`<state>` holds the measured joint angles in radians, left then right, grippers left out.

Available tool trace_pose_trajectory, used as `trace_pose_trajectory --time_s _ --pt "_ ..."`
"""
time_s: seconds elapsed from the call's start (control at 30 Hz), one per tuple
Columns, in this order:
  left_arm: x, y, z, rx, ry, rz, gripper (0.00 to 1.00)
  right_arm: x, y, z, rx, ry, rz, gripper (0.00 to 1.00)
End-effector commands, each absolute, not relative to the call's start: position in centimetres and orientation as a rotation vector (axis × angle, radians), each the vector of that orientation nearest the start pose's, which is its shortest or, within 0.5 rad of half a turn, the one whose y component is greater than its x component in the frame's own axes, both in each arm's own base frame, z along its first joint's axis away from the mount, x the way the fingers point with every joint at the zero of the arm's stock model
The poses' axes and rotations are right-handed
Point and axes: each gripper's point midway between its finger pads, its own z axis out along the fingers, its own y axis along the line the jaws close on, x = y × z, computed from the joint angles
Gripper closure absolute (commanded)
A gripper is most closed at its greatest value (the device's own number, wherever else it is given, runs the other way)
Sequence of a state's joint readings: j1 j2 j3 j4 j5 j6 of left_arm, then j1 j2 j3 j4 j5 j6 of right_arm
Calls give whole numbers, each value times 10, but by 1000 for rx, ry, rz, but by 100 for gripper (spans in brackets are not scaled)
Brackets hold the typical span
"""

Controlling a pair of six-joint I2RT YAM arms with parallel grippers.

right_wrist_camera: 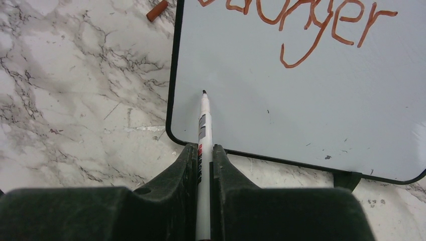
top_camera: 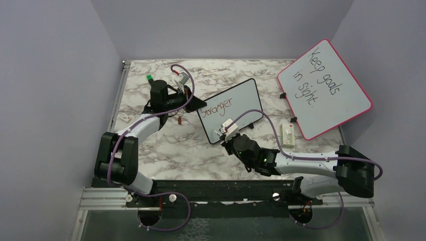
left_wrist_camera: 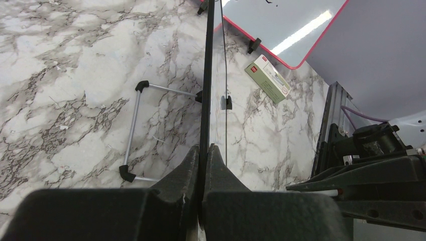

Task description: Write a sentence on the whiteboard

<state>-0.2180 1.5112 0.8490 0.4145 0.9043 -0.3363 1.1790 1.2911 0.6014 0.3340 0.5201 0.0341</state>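
The left claw (left_wrist_camera: 203,150) is clamped shut on the whiteboard (top_camera: 242,98) edge. The right claw (right_wrist_camera: 203,150) grips a marker (right_wrist_camera: 204,118), its tip over blank board below the sentence (right_wrist_camera: 301,22).

whiteboard (right_wrist_camera: 281,115) glossy, smooth; table (left_wrist_camera: 75,75) marble-patterned; stand (left_wrist_camera: 131,131) metal

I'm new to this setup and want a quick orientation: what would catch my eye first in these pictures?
A small whiteboard in the centre bears "Stronger" in reddish-brown. The left gripper clamps its edge, and the right gripper holds a marker aimed at the bare space below that word. At far right sits a larger pink-framed board reading "Keep goals in sight".
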Motion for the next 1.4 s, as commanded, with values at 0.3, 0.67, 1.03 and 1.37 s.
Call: trace_pose_trajectory --time_s 0.3,0.67,1.03,1.37 --pt "355 -219 155 484 1947 -1129 100 226 332 157 -659 1712 394 99" --pt "355 -219 155 485 1946 -1130 100 227 342 161 -649 1705 432 99" --pt "354 -220 155 486 1947 -1132 100 229 342 154 -640 1728 408 99" --pt "354 -219 156 486 1944 -1131 100 234 332 149 -602 1755 348 99"
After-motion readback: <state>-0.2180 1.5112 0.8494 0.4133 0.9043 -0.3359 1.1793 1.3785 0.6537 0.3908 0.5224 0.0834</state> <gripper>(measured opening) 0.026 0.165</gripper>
